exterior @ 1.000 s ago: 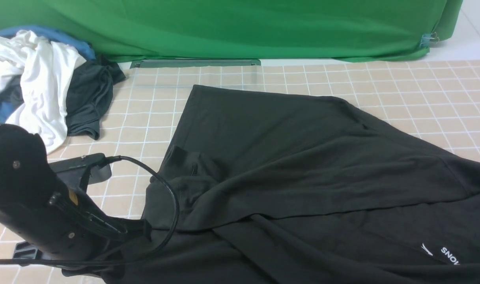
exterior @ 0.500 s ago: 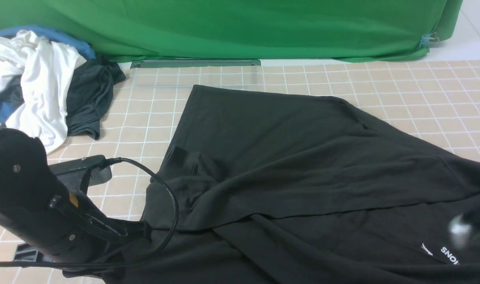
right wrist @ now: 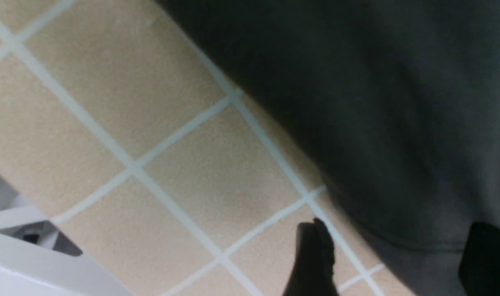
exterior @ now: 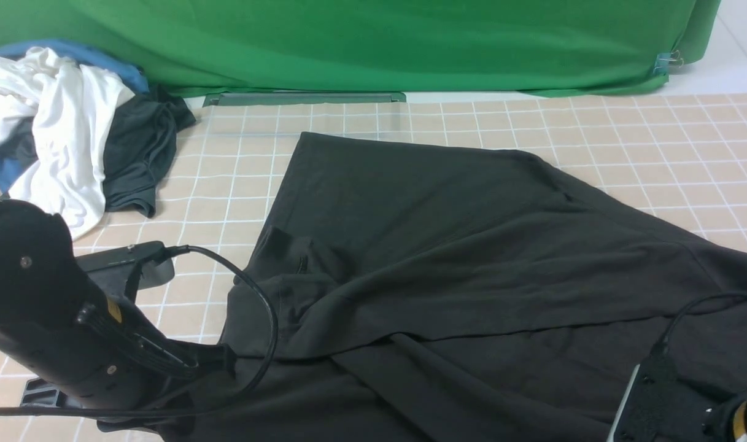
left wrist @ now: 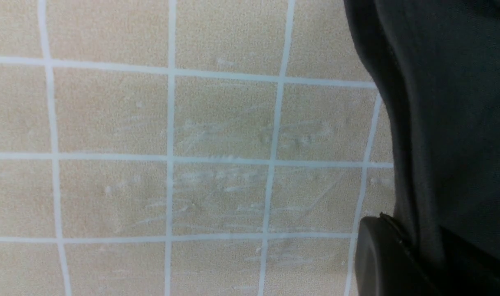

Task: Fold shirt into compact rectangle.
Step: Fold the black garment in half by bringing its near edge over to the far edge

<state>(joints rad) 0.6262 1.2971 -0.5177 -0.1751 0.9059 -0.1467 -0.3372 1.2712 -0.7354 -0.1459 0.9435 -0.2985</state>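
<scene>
The black shirt (exterior: 447, 245) lies spread over the tiled table from the middle to the right, with one sleeve folded across its body. My left gripper (exterior: 220, 359) is at the lower left, shut on the shirt's left edge. In the left wrist view the dark cloth (left wrist: 447, 123) runs in beside one finger (left wrist: 381, 255). My right arm (exterior: 661, 399) comes in at the bottom right over the shirt. In the right wrist view my right gripper (right wrist: 397, 259) is open, and the shirt's hem (right wrist: 397, 123) lies between its two fingers (right wrist: 313, 255).
A pile of clothes sits at the back left: a white garment (exterior: 54, 123), a dark grey one (exterior: 137, 153) and a blue one (exterior: 5, 166). A green backdrop (exterior: 373, 43) closes off the far side. The left arm's cable (exterior: 269, 319) loops over the shirt's edge.
My right arm has come into the front view at the bottom right and now covers the white chest print. The left arm and the shirt have barely moved.
</scene>
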